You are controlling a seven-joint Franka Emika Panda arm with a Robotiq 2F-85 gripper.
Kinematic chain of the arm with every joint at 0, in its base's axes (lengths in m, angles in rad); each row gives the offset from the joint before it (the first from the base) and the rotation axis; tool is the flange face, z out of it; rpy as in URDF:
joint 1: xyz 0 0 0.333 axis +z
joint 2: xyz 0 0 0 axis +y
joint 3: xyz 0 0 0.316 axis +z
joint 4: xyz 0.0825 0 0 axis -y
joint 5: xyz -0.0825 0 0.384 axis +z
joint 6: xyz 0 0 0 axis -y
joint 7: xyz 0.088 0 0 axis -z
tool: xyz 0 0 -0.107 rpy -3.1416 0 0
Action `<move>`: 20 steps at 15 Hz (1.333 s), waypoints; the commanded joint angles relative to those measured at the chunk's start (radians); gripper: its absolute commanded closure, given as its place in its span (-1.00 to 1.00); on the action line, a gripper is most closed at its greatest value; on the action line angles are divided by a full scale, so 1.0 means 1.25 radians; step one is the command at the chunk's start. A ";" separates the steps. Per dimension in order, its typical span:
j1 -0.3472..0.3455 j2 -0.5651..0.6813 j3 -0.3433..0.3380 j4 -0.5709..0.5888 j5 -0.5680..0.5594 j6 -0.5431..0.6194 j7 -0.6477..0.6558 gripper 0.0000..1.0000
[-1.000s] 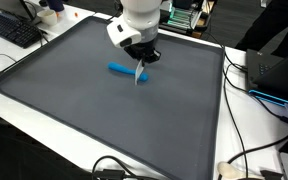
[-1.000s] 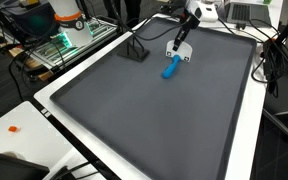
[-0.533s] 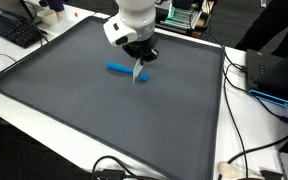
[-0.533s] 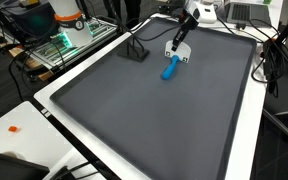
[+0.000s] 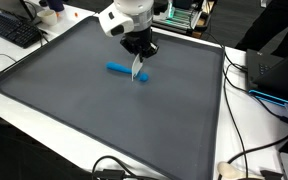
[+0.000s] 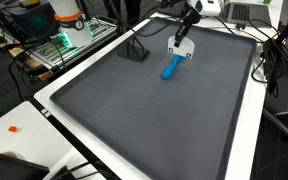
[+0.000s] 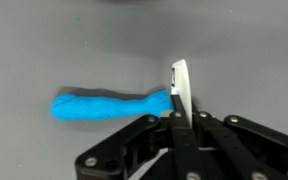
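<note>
My gripper (image 7: 175, 118) is shut on a thin white flat piece (image 7: 180, 85), seen edge-on and sticking out past the fingertips. A blue elongated object (image 7: 109, 104) lies on the dark grey mat (image 7: 44, 40), its right end just beside the white piece. In both exterior views the gripper (image 5: 139, 57) (image 6: 183, 40) hangs over the mat with the white piece (image 5: 137, 71) (image 6: 180, 50) pointing down next to the blue object (image 5: 118, 69) (image 6: 170, 68). I cannot tell whether the white piece touches the mat.
The mat (image 5: 74, 110) sits on a white table. A keyboard (image 5: 14, 30) lies at the back left and a laptop (image 5: 279, 75) with cables on the right. A black stand (image 6: 134, 50) rests on the mat's edge, with electronics (image 6: 69, 35) behind it.
The arm has shifted slightly up in an exterior view, carrying the white piece. The blue object has not moved.
</note>
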 commanded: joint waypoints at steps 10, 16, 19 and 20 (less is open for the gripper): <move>-0.025 -0.084 0.000 -0.033 0.001 -0.023 -0.041 0.98; -0.028 -0.066 -0.001 -0.012 -0.003 -0.016 -0.042 0.92; -0.028 -0.066 -0.001 -0.012 -0.003 -0.016 -0.043 0.92; -0.028 -0.066 -0.001 -0.012 -0.003 -0.016 -0.043 0.92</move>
